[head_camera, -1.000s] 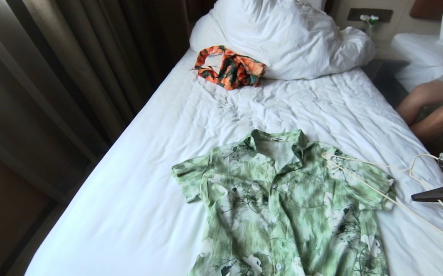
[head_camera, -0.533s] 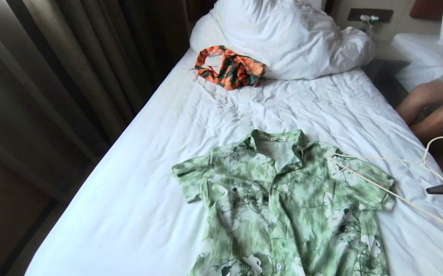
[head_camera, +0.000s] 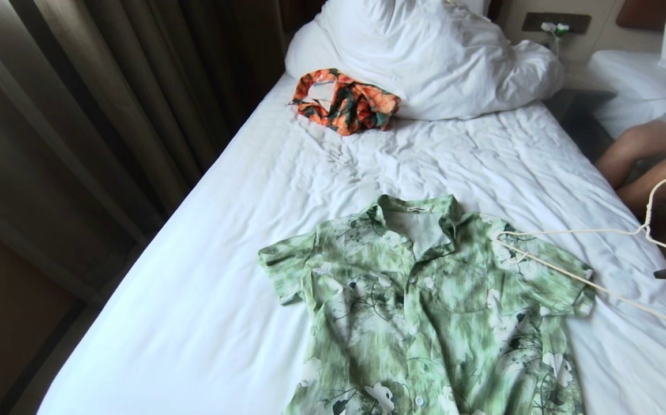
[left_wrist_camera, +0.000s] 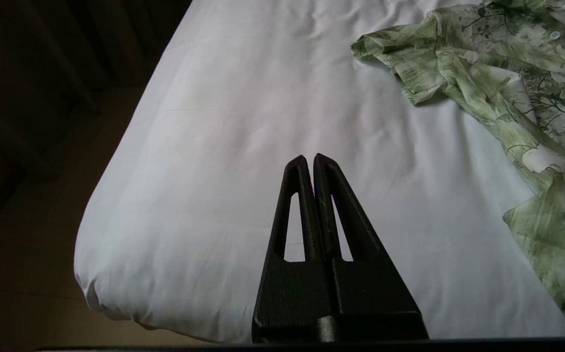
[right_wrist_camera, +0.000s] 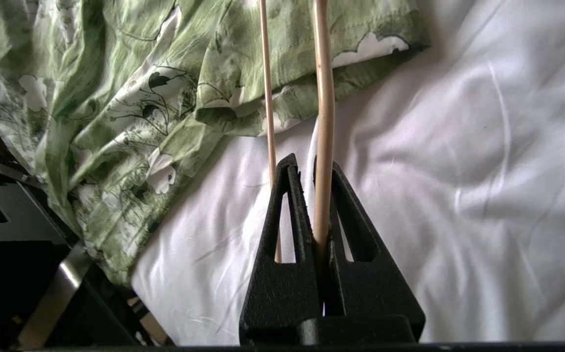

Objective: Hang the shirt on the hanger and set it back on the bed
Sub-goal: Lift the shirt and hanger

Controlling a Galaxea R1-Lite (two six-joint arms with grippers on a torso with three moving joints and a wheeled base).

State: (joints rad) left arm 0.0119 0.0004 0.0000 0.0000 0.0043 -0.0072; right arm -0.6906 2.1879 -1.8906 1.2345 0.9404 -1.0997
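Note:
The green floral shirt [head_camera: 425, 300] lies flat and collar-up on the bed's white sheet [head_camera: 240, 242]. The cream hanger [head_camera: 586, 231] slants from the shirt's right shoulder up to the right, its hook [head_camera: 655, 196] raised in the air. My right gripper [head_camera: 661, 273] shows only as a dark tip at the right edge. In the right wrist view that gripper [right_wrist_camera: 305, 164] is shut on one hanger rod [right_wrist_camera: 324, 122], with the shirt's sleeve [right_wrist_camera: 243, 98] beyond. My left gripper [left_wrist_camera: 309, 159] is shut and empty over the bed's near corner [left_wrist_camera: 189, 220], left of the shirt [left_wrist_camera: 507, 73].
An orange-and-green garment [head_camera: 347, 101] lies by the heaped white pillows and duvet [head_camera: 436, 52]. Dark curtains [head_camera: 108, 115] run along the bed's left side. A person's legs [head_camera: 650, 161] and a second bed [head_camera: 638, 80] are at the right.
My right gripper has risen and drawn off to the right, almost out of the head view. The hanger's hook has lifted with it; the far end slid slightly right on the shirt's shoulder.

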